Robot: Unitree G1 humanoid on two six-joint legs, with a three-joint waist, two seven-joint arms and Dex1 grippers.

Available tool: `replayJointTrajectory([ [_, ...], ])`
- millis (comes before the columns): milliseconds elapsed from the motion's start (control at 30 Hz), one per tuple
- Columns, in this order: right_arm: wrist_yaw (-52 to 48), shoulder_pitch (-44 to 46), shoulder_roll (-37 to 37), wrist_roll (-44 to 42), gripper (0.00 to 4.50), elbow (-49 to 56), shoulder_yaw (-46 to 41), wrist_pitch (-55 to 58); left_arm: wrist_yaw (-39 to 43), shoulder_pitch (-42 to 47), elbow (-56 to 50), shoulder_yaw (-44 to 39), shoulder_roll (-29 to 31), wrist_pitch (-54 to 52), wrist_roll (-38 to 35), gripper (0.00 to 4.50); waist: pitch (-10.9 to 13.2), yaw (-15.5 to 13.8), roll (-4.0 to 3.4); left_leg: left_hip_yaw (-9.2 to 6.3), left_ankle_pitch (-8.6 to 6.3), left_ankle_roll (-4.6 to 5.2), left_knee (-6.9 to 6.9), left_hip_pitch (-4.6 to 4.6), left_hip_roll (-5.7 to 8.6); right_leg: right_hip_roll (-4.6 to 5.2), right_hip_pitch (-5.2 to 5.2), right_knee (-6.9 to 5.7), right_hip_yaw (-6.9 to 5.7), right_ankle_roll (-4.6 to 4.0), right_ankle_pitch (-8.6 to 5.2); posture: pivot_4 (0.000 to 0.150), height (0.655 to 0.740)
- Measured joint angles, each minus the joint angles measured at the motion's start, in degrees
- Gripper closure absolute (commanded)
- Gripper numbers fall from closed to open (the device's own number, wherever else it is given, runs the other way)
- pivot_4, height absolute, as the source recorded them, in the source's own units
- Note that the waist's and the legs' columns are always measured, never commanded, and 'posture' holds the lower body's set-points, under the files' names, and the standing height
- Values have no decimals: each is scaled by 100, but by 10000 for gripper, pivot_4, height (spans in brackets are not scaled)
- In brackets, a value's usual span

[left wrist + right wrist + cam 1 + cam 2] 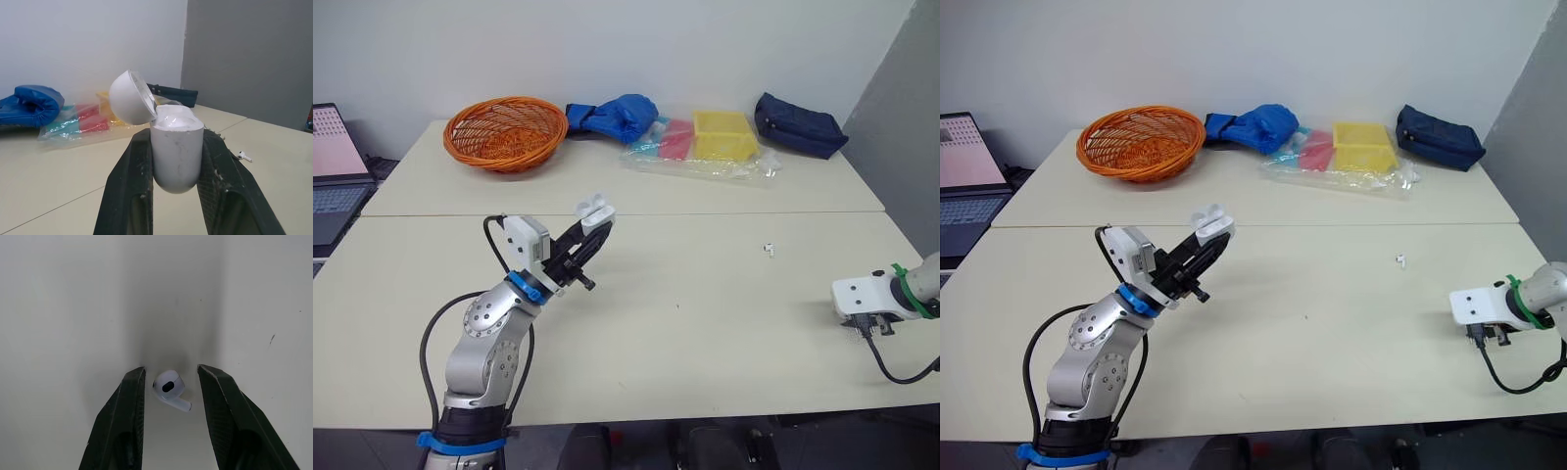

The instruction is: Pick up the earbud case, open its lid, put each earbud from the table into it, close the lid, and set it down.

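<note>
Where the left gripper [594, 231] rises over the table's [705, 343] left half, its fingers pinch the white earbud case [177, 152], lid [128, 97] tipped open; one earbud [769, 250] lies towards the right edge; at that edge, right gripper [171, 371], fingers spread, straddling a second earbud [169, 388] on the tabletop

Bench [705, 323] mid & front is free betw. L pincer [592, 230], up off the top w/ case [596, 210] clamped, and R pincer [171, 368] low by right edge; just one bud [769, 250] lies there, well apart from both. Far edge is cluttered: basket [505, 132], glove [617, 116], bag [705, 157], pouch [798, 125]; laptop [333, 166] sits beyond left edge. R fingers [127, 411] straddle 2nd bud [169, 389], small gap each side, bare top ahead.
</note>
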State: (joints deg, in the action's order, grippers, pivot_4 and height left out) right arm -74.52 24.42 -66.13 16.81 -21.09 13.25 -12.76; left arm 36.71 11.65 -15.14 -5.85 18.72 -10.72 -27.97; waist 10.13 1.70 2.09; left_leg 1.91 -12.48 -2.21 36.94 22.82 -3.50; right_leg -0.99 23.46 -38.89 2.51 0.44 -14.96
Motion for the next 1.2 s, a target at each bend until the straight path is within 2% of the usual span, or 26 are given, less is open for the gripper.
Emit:
replayJointTrajectory([
  [667, 97, 244, 98, 236, 27689, -338, 160, -588, -8, -20, 0, -20, 69, 0, -2, 37147, -8, 11, 15, 12, 0, 0, 5, -18, 0, 2, -15, 1, 5, -8, -4, 1500, 7400],
  [833, 134, 298, 105, 298, 43925, -540, 225, -839, -18, -20, 0, -22, 69, 0, -2, 37147, -9, 19, 18, 21, 0, 0, 6, -24, 0, 4, -17, 1, 13, -6, -2, 1500, 7400],
  [1200, 309, 476, 144, 386, 44548, -940, 271, -1104, -28, 5, 1, -24, 70, -1, -2, 37147, -8, 19, 19, 26, 0, 0, 6, -27, 1, 6, -18, 2, 17, -5, -1, 1500, 7400],
])
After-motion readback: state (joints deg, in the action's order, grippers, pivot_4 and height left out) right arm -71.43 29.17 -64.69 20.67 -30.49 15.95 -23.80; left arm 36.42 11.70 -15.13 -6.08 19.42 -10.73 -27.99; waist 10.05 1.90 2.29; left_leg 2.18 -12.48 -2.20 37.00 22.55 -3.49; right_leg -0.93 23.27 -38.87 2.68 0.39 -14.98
